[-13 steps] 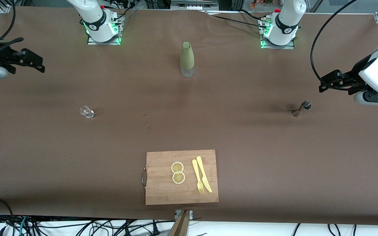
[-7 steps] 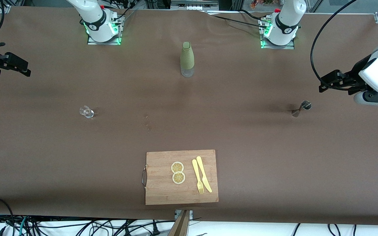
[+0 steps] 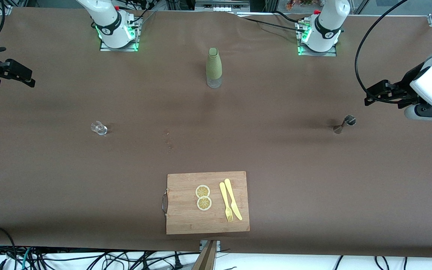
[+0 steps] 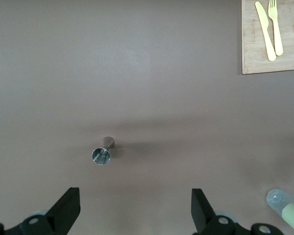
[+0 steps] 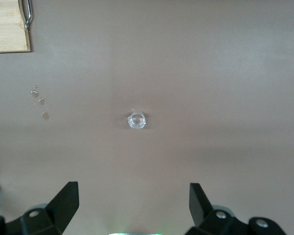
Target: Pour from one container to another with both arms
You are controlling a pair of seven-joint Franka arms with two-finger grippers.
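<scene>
A small clear glass (image 3: 99, 128) stands toward the right arm's end of the table and shows in the right wrist view as the glass (image 5: 136, 120). A metal jigger (image 3: 345, 123) stands toward the left arm's end, the jigger (image 4: 103, 152) in the left wrist view. A bottle in a green sleeve (image 3: 214, 67) stands upright between the two bases. My right gripper (image 3: 28, 77) hangs open and empty over the table's edge at its own end; its jaws (image 5: 134, 203) stand wide apart. My left gripper (image 3: 368, 96) hovers open and empty near the jigger, also wide (image 4: 135, 208).
A wooden cutting board (image 3: 186, 217) lies near the front camera's edge, carrying two lemon slices (image 3: 203, 197), a yellow fork (image 3: 225, 202) and a yellow knife (image 3: 233, 198). A few droplets (image 3: 168, 139) mark the brown cover between the glass and the board.
The right gripper drew back toward its own end of the table, then stopped. The left arm and all objects have stayed put.
</scene>
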